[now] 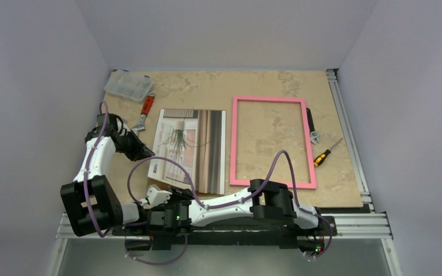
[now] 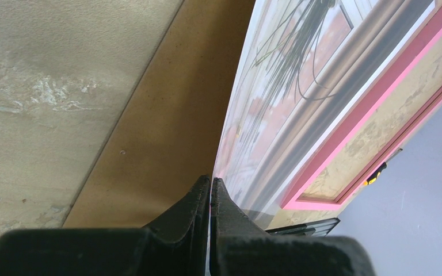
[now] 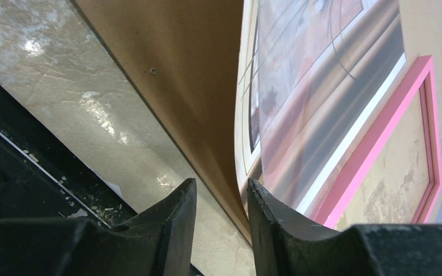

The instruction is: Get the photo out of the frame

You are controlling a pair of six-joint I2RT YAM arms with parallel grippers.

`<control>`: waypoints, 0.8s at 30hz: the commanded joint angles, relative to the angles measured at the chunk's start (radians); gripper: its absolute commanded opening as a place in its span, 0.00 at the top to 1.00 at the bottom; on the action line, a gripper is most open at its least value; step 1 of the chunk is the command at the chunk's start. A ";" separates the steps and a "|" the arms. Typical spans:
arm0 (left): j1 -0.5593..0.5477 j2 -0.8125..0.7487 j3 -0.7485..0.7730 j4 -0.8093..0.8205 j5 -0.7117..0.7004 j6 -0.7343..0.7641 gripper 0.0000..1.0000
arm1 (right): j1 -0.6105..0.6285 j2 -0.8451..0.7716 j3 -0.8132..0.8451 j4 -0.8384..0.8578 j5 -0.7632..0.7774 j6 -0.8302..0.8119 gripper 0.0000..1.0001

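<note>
Pale walls enclose a beige bench (image 1: 207, 86). At left, the photo (image 1: 193, 149) is clamped at its edge by the left jaws. The right jaws are held apart about the brown backing board (image 3: 178, 69) corner. Rightward, the frame (image 1: 267, 99) is seen emptied, flat on the bench. Removal is judged unfinished, with the photo still over the backing board.

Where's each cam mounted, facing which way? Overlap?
Top external: above and behind the bases, looking down on the table; left arm and right arm show.
Left wrist: on that arm, looking along the shut left pincer at the photo.
Right wrist: on that arm, looking past the parted right pincer at the backing board.
All three share the pink frame.
</note>
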 commanded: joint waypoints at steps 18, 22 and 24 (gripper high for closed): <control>-0.004 -0.015 0.030 0.005 0.008 0.017 1.00 | -0.039 0.023 0.006 0.097 0.092 -0.045 0.69; -0.005 -0.016 0.030 0.005 0.010 0.018 1.00 | -0.044 0.050 0.015 0.124 0.097 -0.073 0.69; -0.005 -0.015 0.032 0.004 0.012 0.018 1.00 | -0.045 0.072 0.025 0.127 0.104 -0.083 0.69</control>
